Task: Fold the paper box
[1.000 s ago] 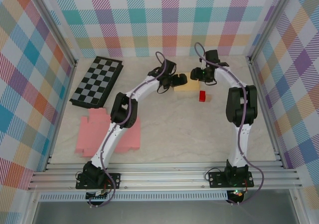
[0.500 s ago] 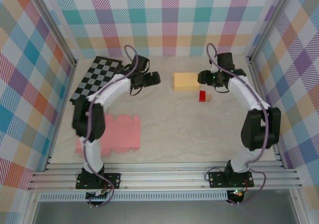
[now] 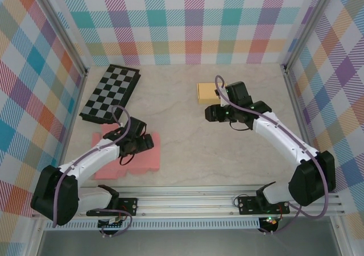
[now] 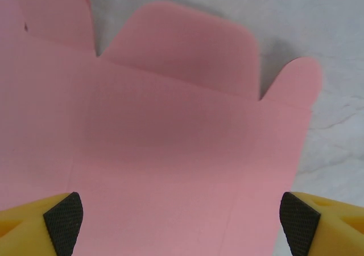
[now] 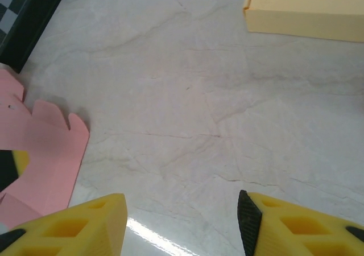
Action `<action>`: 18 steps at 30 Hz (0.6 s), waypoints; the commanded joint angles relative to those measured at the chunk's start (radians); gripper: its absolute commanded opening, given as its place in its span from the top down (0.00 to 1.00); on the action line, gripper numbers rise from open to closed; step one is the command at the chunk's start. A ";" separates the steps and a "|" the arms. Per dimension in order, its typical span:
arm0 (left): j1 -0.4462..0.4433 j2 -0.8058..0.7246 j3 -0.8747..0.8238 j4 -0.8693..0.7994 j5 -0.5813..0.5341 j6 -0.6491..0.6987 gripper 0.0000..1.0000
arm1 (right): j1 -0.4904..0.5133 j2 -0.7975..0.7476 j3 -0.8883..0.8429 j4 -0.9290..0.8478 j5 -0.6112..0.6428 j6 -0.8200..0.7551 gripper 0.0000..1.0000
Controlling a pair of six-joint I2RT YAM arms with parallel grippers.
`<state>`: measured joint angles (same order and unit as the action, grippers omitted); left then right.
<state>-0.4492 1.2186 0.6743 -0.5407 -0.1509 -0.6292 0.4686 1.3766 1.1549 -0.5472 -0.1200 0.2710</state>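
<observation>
The pale marbled table [image 3: 227, 153] took up the middle of the overhead view, walled in on three sides by bright plaid panels [image 3: 187, 23]. Across it we saw the two white arms. The left arm [image 3: 91, 162] bent low toward the lower left of the frame, and the right arm [image 3: 284, 139] swept from the lower right up toward the centre.

Next in size was the pink paper box [image 3: 149, 160], lying flat and unfolded in the lower left of the overhead view, partly under the left arm. In the left wrist view this sheet [image 4: 170, 142] covered nearly the whole frame, its rounded flaps reaching to the top and right edges, with bare table beyond them. In the right wrist view one scalloped corner of it [image 5: 45, 159] showed at the left edge.

The black and white checkerboard [image 3: 110, 94] lay tilted at the upper left, just above the pink sheet. The yellow box [image 3: 206, 91] sat closed at upper centre, just above the right wrist; we saw it again at the upper right of the right wrist view [image 5: 310, 5].

The left gripper [image 3: 142, 143] hovered over the pink sheet's right part, its yellow fingers spread wide with nothing between them [image 4: 181, 227]. The right gripper [image 3: 210, 112] hung over bare table at centre, its fingers apart and empty [image 5: 182, 222].
</observation>
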 commanded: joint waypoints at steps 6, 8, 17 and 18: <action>-0.082 0.078 -0.040 0.170 0.050 -0.125 0.10 | 0.021 -0.083 0.005 -0.049 0.064 0.049 0.44; -0.121 0.127 -0.045 0.204 0.053 -0.152 0.10 | 0.021 -0.106 -0.001 -0.060 0.086 0.049 0.44; -0.365 0.399 0.119 0.366 0.069 -0.159 0.10 | 0.019 -0.186 0.010 -0.117 0.203 0.036 0.40; -0.397 0.439 0.161 0.373 0.076 -0.140 0.10 | 0.019 -0.188 0.014 -0.126 0.218 0.036 0.39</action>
<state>-0.7639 1.5623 0.7776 -0.2459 -0.1551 -0.7715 0.4870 1.2060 1.1549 -0.6273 0.0345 0.3069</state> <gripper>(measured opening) 0.897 0.606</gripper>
